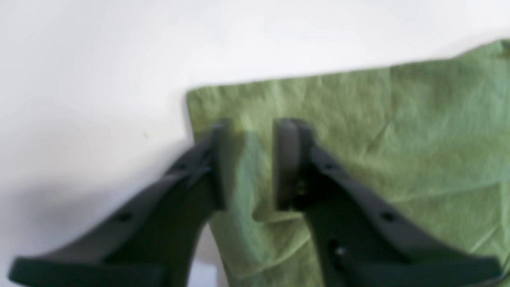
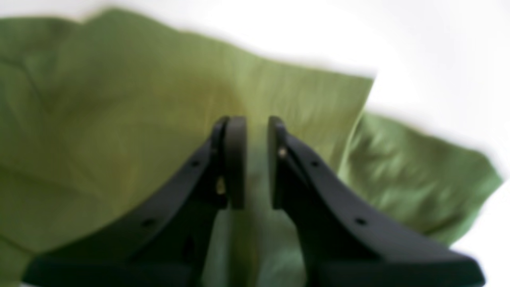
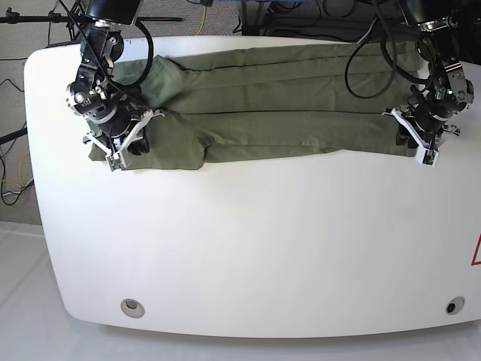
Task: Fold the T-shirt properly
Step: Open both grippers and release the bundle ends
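A white desk with rounded corners is carrying the T-shirt, which is lying folded lengthwise in a long band across the far part, leaving the near part bare.

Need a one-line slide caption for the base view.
Both arms' grippers, left gripper and right gripper, poised over opposite ends of the lengthwise-folded olive T-shirt on white table.
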Controlling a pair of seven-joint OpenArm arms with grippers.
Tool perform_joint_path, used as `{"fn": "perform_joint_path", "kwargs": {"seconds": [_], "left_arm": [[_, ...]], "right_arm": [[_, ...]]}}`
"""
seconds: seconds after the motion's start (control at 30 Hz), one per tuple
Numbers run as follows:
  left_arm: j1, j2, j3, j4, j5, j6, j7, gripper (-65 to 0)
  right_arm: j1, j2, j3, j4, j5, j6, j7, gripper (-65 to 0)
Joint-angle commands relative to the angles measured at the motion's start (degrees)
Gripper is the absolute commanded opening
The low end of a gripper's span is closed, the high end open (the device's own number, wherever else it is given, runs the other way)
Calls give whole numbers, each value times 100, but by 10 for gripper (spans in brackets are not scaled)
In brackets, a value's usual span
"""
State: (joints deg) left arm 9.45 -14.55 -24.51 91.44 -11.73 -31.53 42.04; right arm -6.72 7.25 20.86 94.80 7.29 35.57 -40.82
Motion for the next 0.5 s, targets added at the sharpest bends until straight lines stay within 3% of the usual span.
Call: {"fn": "perform_joint_path", "kwargs": {"seconds": [0.0, 0.07, 0.33, 0.47], "left_arm": [[-129, -67, -54, 123, -35, 2, -60, -558], [-309, -85, 29, 41, -38, 35, 143, -598], [-567, -87, 38, 128, -54, 40, 336, -596], [-612, -37, 52, 586, -70, 25, 442, -586]], "right_arm": [[123, 62, -8, 150, 0, -19, 186, -577], [280, 74, -4, -50, -8, -13, 87, -566], [605, 100, 49, -200, -27, 5, -144, -541], [748, 102, 49, 164, 4, 16, -663, -460]]}}
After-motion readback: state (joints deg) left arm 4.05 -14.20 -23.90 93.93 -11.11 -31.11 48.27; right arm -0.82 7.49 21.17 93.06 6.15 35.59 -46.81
